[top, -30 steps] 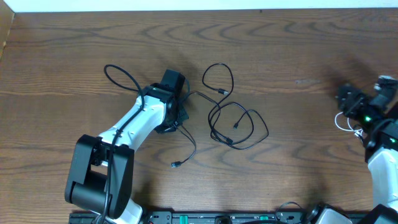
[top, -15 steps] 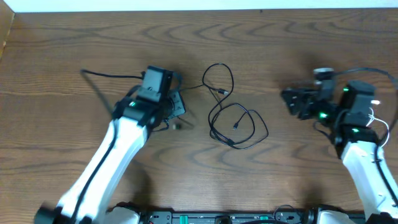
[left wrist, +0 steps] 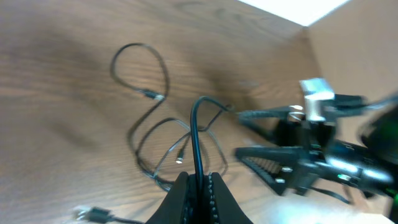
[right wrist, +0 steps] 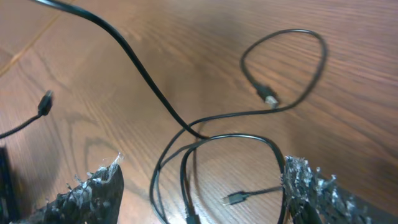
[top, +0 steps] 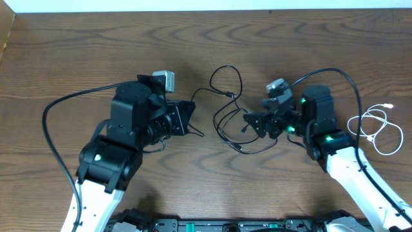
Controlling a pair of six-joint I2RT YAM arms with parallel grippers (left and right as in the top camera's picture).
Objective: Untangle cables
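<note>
Moved since earlier: the right tool [top: 255, 122] has swung in from the right side and now sits at the black cable [top: 240, 82]. The left tool [top: 188, 120] has turned to point at the same tangle from the other side. With the right arm gone from that side, the white cable [top: 373, 116] shows whole.
Left tool: clamped together on the black cable. In the left wrist view the fingers [left wrist: 186, 193] meet, and a strand [left wrist: 196, 134] rises straight out from between them.
Right tool: spread wide apart and holding nothing. In the right wrist view its tips stand on either side of the coil [right wrist: 202, 180].
Black cable: in the middle of the counter [top: 64, 51], between the two tools. It makes one open loop on the far side and a tighter bunch of crossing loops nearer the arms. One strand [right wrist: 143, 74] runs from the bunch towards the left tool.
Plug ends: one lies inside the far loop [right wrist: 268, 96], one inside the bunch [right wrist: 233, 199], and one off to the side [right wrist: 45, 102].
White cable: loosely coiled near the right edge of the counter, well apart from the black cable and from both tools.
</note>
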